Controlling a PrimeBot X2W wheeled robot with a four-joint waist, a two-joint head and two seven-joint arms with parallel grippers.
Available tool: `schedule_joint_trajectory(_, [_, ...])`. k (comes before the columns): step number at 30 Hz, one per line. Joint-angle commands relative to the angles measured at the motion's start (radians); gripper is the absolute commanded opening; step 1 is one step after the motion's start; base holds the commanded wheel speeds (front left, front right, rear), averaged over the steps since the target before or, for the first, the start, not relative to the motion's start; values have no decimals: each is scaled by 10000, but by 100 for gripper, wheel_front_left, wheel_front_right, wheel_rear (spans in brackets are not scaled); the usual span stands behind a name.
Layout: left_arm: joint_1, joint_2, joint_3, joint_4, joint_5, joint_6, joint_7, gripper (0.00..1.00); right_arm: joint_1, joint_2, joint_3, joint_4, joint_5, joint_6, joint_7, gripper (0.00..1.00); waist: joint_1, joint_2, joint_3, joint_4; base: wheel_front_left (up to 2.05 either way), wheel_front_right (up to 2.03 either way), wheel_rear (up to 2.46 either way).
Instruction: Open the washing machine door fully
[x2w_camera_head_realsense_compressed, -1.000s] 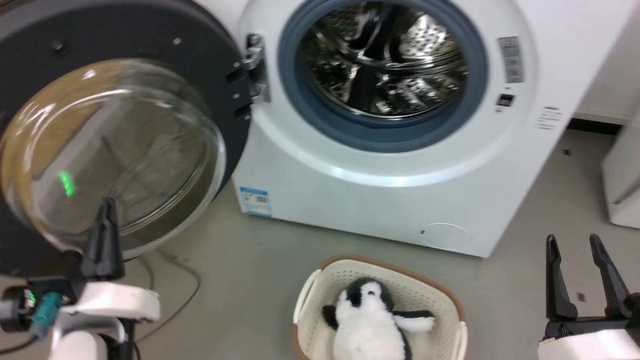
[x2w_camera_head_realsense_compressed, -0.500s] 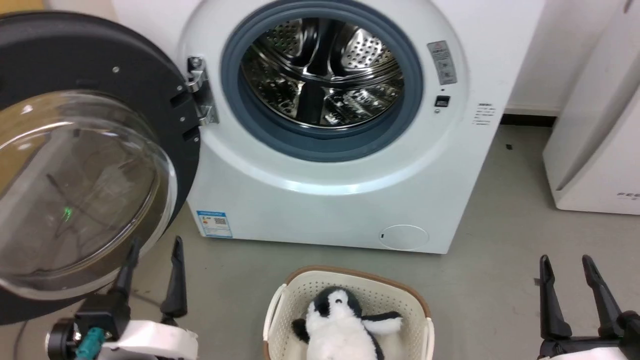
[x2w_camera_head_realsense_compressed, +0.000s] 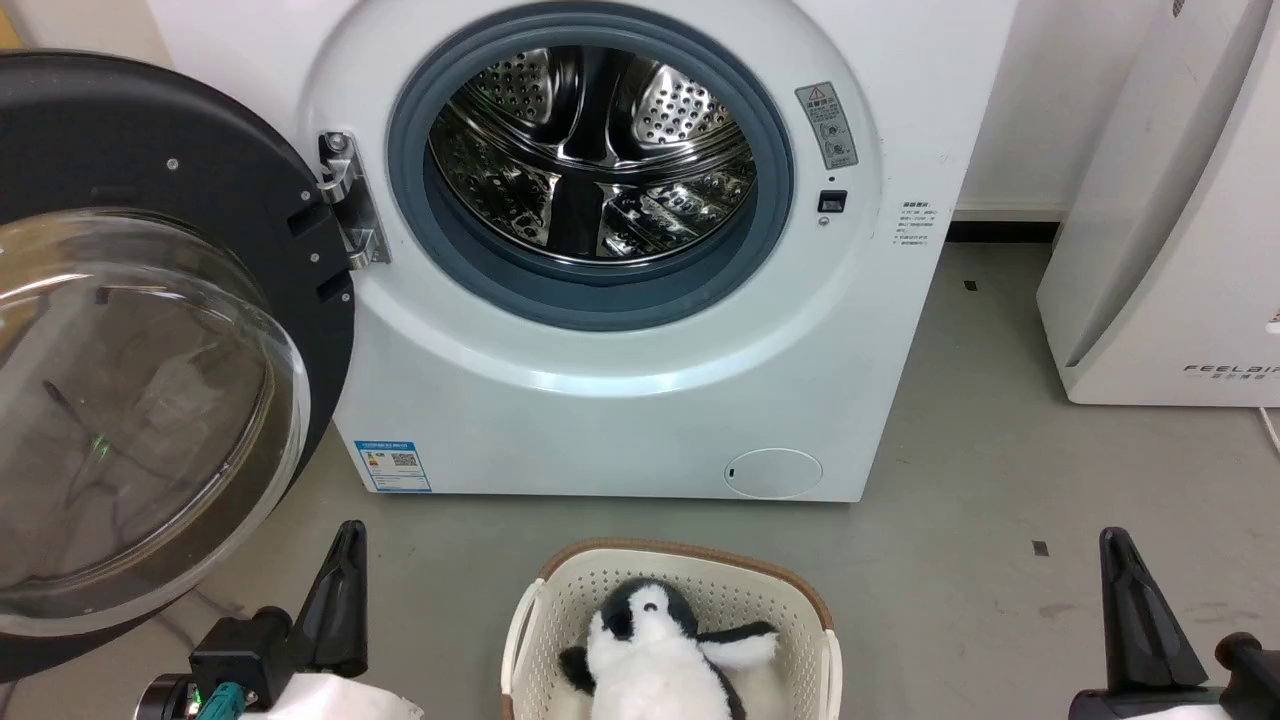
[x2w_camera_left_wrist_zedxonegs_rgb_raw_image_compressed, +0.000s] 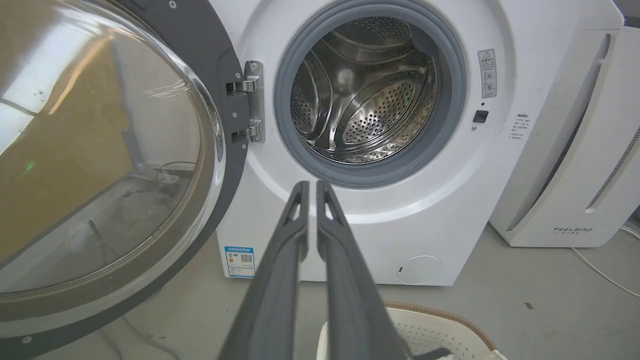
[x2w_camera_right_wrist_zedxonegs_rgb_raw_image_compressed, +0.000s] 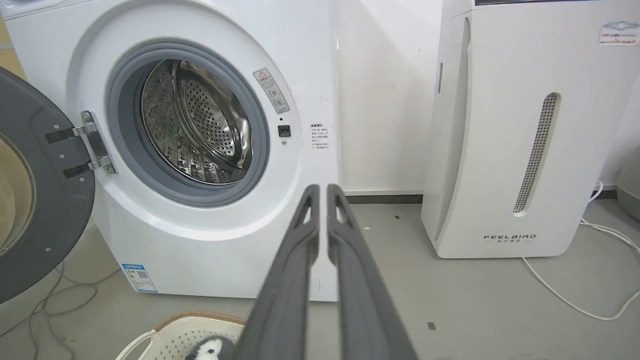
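Observation:
The washing machine is a white front-loader with a grey rubber ring and a bare steel drum. Its door is swung wide to the left on its hinge. The matte black back and bulging glass bowl face me. The door is also on the left in the left wrist view. My left gripper sits low, right of the door's lower rim and clear of it, its fingers close together on nothing. My right gripper, at the lower right, is shut and empty.
A cream basket holding a black-and-white penguin plush stands on the floor in front of the machine, between my arms. A white FEELBIRD appliance stands to the right. Cables trail beside it. The small round filter cover is low on the machine.
The head camera has swung, so the machine sits more central. My left gripper has come away from the door's lower glass rim. Both grippers' finger pairs, apart half a second ago, now show together.

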Motion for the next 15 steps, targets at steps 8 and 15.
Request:
schedule_joint_trajectory(8, [-6, -10, -59, -134, 90, 93, 198, 0, -89, 1, 89, -6, -91, 1, 188, 0, 1, 0, 24, -26, 0, 0, 0])
schedule_joint_trajectory(15, [-10, -17, -100, -233, 157, 163, 345, 0, -155, 1, 158, -10, -160, 1, 331, 0, 1, 0, 43, -49, 0, 0, 0])
